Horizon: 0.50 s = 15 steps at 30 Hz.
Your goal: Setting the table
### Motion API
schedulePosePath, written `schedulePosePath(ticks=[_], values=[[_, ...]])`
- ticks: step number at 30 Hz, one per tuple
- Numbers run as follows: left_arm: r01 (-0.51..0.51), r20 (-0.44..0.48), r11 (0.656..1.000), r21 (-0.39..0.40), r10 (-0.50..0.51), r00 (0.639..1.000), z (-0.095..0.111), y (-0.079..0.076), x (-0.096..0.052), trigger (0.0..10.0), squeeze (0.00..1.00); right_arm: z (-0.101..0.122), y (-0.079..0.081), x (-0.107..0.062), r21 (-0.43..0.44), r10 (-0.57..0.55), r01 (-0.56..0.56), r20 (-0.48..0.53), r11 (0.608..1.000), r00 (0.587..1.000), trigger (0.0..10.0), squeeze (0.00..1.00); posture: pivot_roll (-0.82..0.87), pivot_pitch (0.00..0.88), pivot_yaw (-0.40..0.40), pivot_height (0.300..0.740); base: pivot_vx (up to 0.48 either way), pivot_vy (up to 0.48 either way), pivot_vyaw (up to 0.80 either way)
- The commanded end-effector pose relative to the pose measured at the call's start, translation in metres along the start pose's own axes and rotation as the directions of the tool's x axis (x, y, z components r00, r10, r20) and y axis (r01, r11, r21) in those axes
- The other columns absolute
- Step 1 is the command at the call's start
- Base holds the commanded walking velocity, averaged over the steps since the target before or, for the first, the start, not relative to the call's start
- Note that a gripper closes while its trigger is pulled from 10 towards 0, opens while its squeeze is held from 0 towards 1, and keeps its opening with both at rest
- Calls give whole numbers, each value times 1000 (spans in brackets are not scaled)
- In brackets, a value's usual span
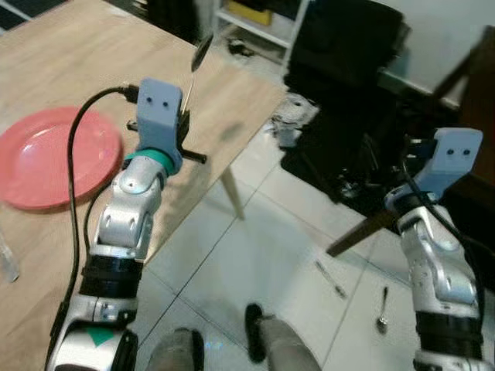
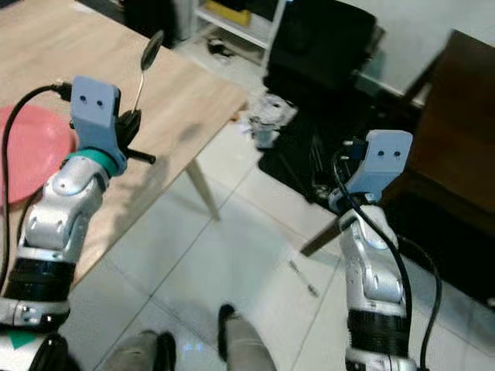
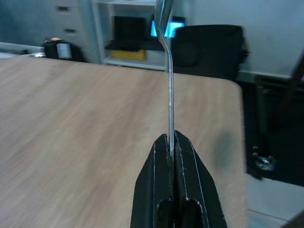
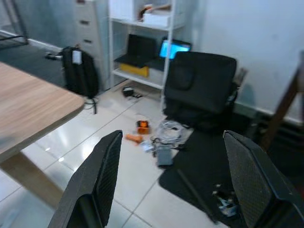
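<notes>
The wooden table (image 1: 62, 69) took up the robot's left side, its rounded corner reaching out over the pale tiled floor (image 1: 255, 255), with one slanted table leg (image 1: 232, 193) showing beneath the edge. Beyond the corner stood a black office chair (image 4: 202, 85) and a white shelf unit (image 4: 142, 28) holding a laptop and a yellow box; a black backpack (image 4: 80, 71) leaned by a grey drawer cabinet. A tangle of cables and small clutter (image 4: 161, 137) lay on the tiles before the chair, and part of a dark wooden table (image 2: 456, 139) filled the right edge, cut off by the frame. On the table near the robot lay a red plate (image 1: 54, 158), partly crossed by the arm's black cable. The left gripper (image 3: 172, 142) hung above the table near its corner, its fingers pinched tight on the handle of a spoon (image 1: 199, 52), which stood nearly upright with the bowl uppermost; in the left wrist view the bowl was cut off at the frame's edge. The right gripper (image 4: 171, 175) was raised over the floor, well clear of the table, with its fingers (image 4: 107, 166) spread wide and holding nothing. On the tiles to the right lay a second spoon (image 1: 382, 309) and, just beside it, another thin utensil (image 1: 331, 280) too small to identify. A clear object (image 1: 8, 259) at the table's near edge was mostly out of frame.
</notes>
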<state>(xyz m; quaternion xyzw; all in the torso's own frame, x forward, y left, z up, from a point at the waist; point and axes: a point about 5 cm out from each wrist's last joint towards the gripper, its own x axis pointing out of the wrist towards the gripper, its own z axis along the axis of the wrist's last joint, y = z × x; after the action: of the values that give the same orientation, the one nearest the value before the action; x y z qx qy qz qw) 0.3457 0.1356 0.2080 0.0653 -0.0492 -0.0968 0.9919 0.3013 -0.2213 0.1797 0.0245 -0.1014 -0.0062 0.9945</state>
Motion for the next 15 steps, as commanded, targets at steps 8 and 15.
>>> schedulePosePath(ticks=[8, 15], values=[[13, -11, 1000, 4, -13, 1000, -4, -2, 0, 10000, 0, -6, -3, -3, 5, -12, 13, -31, 1000, 999, 10000, 0, 118, 115, 3, 740, 0, 0, -800], [22, -12, 1000, 6, -22, 1000, -5, -3, 0, 10000, 0, -7, -3, -4, 5, -13, 13, -32, 1000, 999, 10000, 0, 117, 113, 4, 740, 0, 0, -800]])
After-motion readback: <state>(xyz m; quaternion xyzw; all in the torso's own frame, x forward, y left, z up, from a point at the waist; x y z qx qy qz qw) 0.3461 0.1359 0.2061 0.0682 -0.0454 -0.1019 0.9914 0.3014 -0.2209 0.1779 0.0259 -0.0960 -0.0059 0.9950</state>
